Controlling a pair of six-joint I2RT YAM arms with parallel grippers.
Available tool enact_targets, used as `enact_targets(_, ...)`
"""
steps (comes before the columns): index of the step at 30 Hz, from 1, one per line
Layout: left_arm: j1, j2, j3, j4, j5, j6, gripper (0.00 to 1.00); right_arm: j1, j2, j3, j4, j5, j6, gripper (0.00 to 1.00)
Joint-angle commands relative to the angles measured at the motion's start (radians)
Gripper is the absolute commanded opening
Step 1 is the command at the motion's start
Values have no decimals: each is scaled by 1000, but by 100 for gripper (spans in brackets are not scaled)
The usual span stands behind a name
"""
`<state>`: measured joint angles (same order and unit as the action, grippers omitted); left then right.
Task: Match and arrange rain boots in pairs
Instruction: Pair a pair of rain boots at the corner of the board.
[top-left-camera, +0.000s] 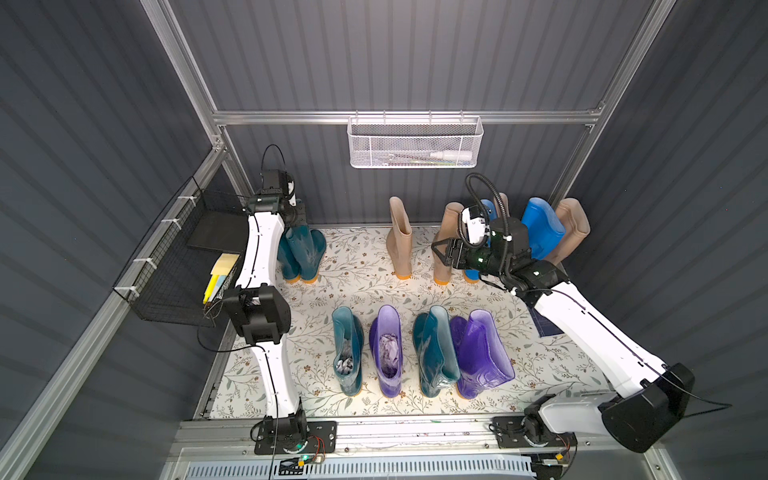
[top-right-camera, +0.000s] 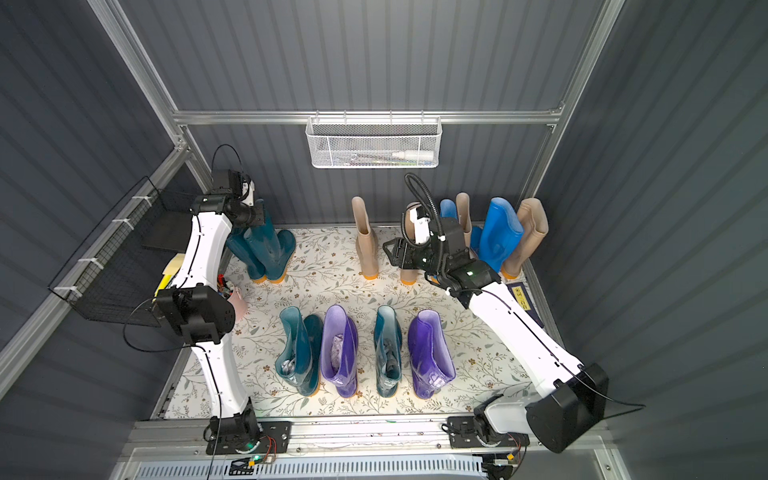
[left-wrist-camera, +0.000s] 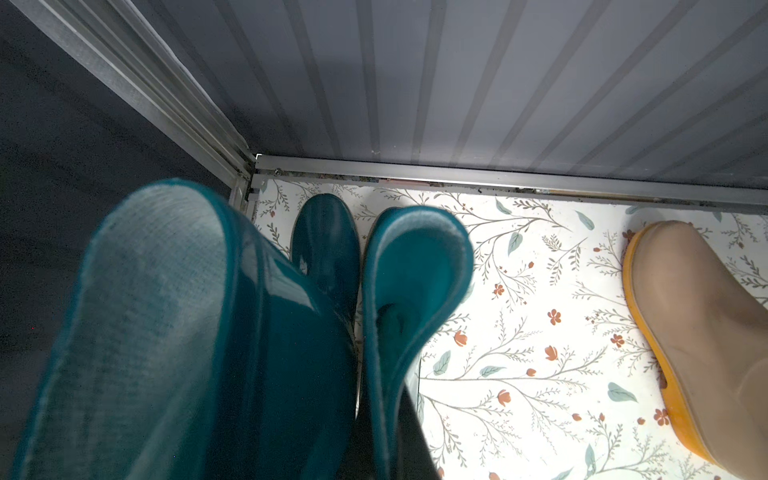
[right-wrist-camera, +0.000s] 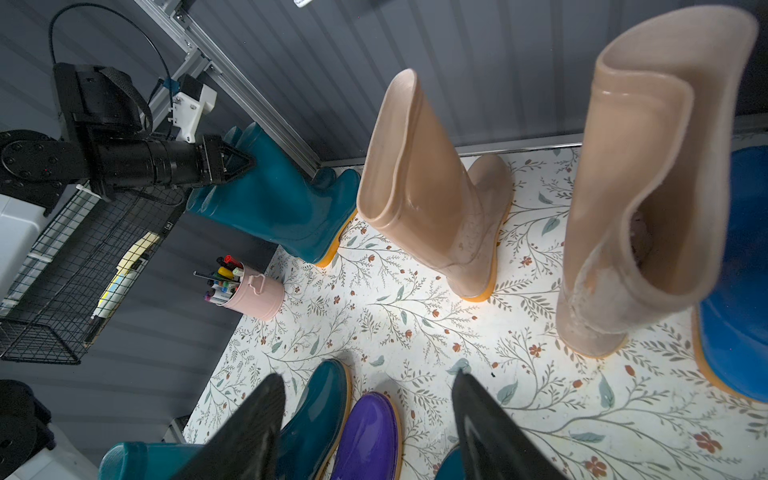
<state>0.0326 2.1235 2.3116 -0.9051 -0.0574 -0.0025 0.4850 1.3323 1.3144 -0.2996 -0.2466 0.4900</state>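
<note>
The rain boots stand on a floral mat (top-left-camera: 540, 357). Two dark teal boots (top-left-camera: 302, 253) are in the back left corner. My left gripper (top-left-camera: 297, 212) is shut on the top rim of one teal boot (left-wrist-camera: 399, 299), and the same grip shows in the right wrist view (right-wrist-camera: 245, 160). Along the back stand beige boots (top-left-camera: 400, 239) (top-left-camera: 446, 245) (top-left-camera: 573, 224) and blue boots (top-left-camera: 540, 232), one partly hidden behind my right arm. The front row goes teal (top-left-camera: 347, 353), purple (top-left-camera: 388, 353), teal (top-left-camera: 434, 353), purple (top-left-camera: 482, 353). My right gripper (top-left-camera: 441, 251) (right-wrist-camera: 365, 376) is open and empty beside a beige boot (right-wrist-camera: 648, 199).
A white mesh basket (top-left-camera: 415, 143) hangs on the back wall. A black wire basket (top-left-camera: 174, 266) holding papers is fixed to the left wall. A pink cup of pens (right-wrist-camera: 253, 291) stands on the mat's left edge. A dark booklet (top-right-camera: 521, 299) lies at the right edge.
</note>
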Motion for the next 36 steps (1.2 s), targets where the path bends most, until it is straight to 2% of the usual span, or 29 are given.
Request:
enact_targets(1, 4, 12, 58, 94, 26, -50, 0, -2, -15, -4, 13, -3, 4, 67)
enact_targets(11, 4, 59, 79, 88, 38, -88, 0, -3, -10, -8, 5, 0, -5, 67)
enact_targets(12, 4, 59, 74, 89, 35, -88, 2, -2, -9, -9, 5, 2, -6, 67)
enact_targets(14, 4, 58, 68, 85, 25, -92, 25, -2, -8, -7, 3, 3, -7, 67)
enact_targets(18, 4, 50, 62, 82, 19, -94, 40, -2, -2, -6, 6, -1, -4, 67)
enact_targets(32, 2, -76, 64, 121, 76, -165, 65, -2, -1, -10, 6, 2, -13, 67)
enact_targets(36, -3, -113, 66, 122, 96, -187, 69, -2, -14, -20, 10, 5, -13, 67)
